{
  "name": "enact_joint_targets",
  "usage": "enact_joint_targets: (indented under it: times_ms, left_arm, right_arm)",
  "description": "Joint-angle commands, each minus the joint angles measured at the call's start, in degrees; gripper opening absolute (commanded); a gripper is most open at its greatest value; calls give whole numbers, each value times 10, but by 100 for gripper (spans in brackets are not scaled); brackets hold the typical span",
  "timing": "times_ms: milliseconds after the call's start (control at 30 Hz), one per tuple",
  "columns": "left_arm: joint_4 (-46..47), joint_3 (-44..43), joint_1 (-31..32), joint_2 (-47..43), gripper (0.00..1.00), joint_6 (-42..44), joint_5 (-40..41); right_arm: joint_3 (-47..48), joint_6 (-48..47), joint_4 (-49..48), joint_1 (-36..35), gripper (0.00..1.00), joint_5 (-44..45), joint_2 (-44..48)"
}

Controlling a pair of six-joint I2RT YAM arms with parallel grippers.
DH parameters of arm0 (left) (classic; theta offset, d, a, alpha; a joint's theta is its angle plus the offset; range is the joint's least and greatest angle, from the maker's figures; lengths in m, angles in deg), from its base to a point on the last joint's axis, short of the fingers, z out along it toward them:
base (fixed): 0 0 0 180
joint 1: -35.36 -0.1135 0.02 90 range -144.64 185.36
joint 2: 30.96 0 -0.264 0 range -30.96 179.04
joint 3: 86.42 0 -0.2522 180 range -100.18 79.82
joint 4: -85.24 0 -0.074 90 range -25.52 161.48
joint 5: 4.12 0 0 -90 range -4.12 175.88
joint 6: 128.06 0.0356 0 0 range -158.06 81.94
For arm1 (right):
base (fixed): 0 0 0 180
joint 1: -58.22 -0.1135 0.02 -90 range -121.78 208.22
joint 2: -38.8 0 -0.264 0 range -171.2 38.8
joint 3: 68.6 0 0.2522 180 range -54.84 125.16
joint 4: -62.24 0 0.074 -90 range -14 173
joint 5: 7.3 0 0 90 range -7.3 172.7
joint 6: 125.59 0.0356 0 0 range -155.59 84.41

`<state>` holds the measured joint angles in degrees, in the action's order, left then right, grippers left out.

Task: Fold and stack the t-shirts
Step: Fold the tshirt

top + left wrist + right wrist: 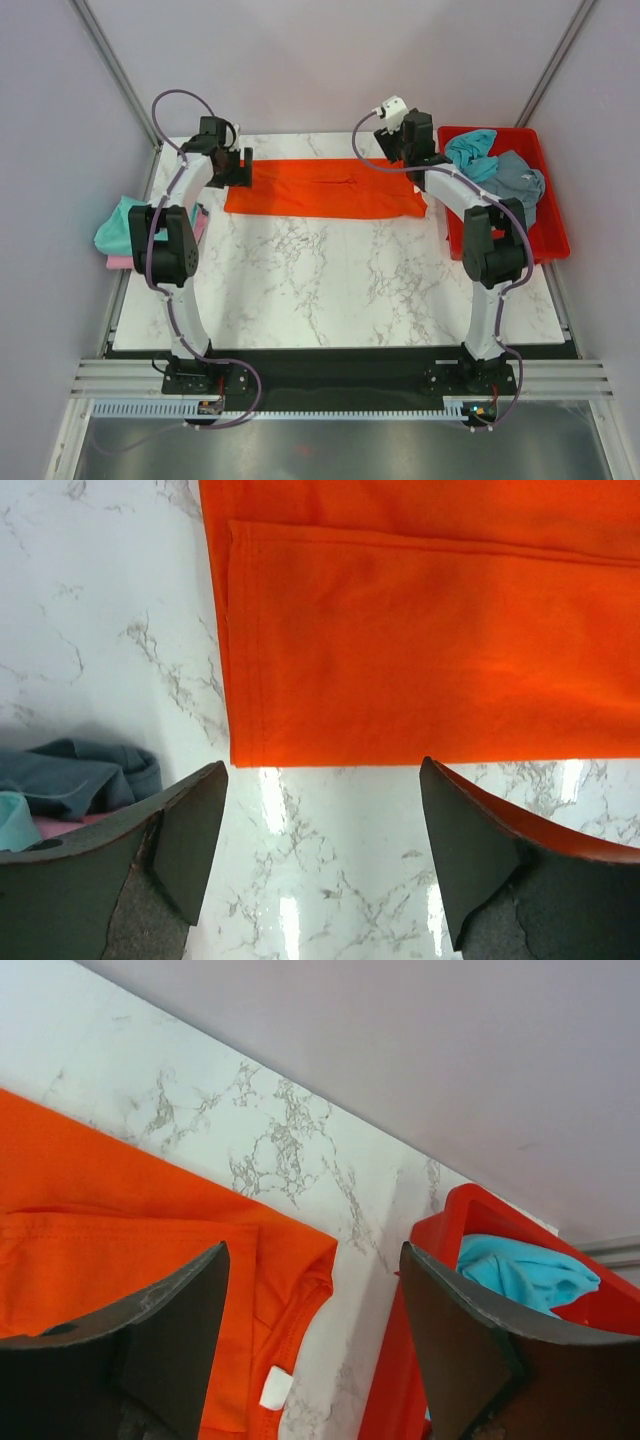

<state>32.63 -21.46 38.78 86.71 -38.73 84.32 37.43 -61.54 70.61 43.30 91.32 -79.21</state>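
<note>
A bright orange t-shirt (325, 190) lies flat in a long folded strip across the far part of the marble table. My left gripper (240, 168) hovers over its left end, open, with bare marble between the fingers; in the left wrist view the gripper (322, 780) sits just short of the shirt's hem (420, 630). My right gripper (415, 155) hangs open over the shirt's right end; in the right wrist view it (312, 1260) is above the collar edge of the orange shirt (100, 1250) and its white label (275, 1388). Neither gripper holds anything.
A red tray (555, 245) stands at the table's right edge, holding a crumpled teal shirt (470, 148) and a grey-blue shirt (515, 180). At the left edge lies a pile with a teal shirt (120, 225) over a pink one (120, 262). Walls enclose the table.
</note>
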Motion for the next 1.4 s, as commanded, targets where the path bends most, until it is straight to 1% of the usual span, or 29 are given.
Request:
enact_joint_targets:
  times_ms: [0, 100, 133, 200, 267, 300, 333, 367, 467, 567, 700, 833, 867, 1100, 1133, 1167, 1233, 1267, 1300, 1333, 1367]
  left_arm:
    - [10, 36, -4, -28, 85, -21, 8]
    - [11, 51, -4, -22, 83, -24, 7]
    - [11, 54, -4, -20, 83, -23, 8]
    - [13, 57, -4, -17, 83, -19, 14]
    - [14, 57, -4, -8, 83, -17, 15]
    - [14, 55, -4, -5, 83, -15, 13]
    - [15, 55, -4, -2, 83, -14, 12]
    - [14, 54, -4, 5, 83, -15, 11]
    - [17, 48, -4, 17, 82, -13, 15]
    - [21, 43, -4, 31, 81, -6, 36]
    - [24, 25, -4, 49, 80, 0, 44]
    - [32, 10, -4, 69, 80, 6, 66]
    - [31, 7, -4, 73, 79, 21, 73]
    - [29, 6, -4, 87, 77, 28, 75]
    - [28, 8, -4, 88, 74, 28, 76]
    - [27, 11, -4, 86, 61, 30, 75]
    - [26, 18, -4, 85, 52, 30, 73]
    - [25, 20, -4, 83, 42, 30, 70]
    - [24, 24, -4, 81, 37, 31, 68]
    - [22, 27, -4, 79, 26, 31, 69]
    - [20, 29, -4, 77, 21, 31, 70]
  right_arm:
    - [0, 62, 21, -2, 78, -3, 64]
    - [-27, 117, 53, -1, 78, -23, 76]
    - [-37, 127, 53, -1, 77, -41, 79]
    - [-60, 142, 74, 1, 77, -48, 81]
    - [-64, 193, 89, 9, 77, -83, 75]
    - [-47, 215, 119, 21, 76, -106, 60]
    - [-36, 252, 135, 25, 76, -118, 49]
    - [-25, 276, 147, 31, 76, -147, 40]
    - [1, 311, 153, 48, 75, -183, 14]
    - [20, 332, 155, 59, 74, -203, -12]
    - [31, 351, 157, 73, 74, -230, -42]
    - [37, 359, 158, 76, 74, -240, -63]
    - [37, 360, 158, 77, 74, -240, -66]
    - [43, 364, 158, 79, 74, -237, -104]
    - [43, 367, 158, 79, 74, -235, -107]
    - [43, 369, 158, 80, 74, -232, -110]
    - [45, 370, 159, 80, 74, -229, -118]
    - [48, 370, 158, 81, 74, -225, -121]
    - [51, 370, 160, 81, 74, -221, -127]
    - [54, 370, 162, 80, 73, -217, -129]
    - [60, 369, 162, 81, 73, -213, -133]
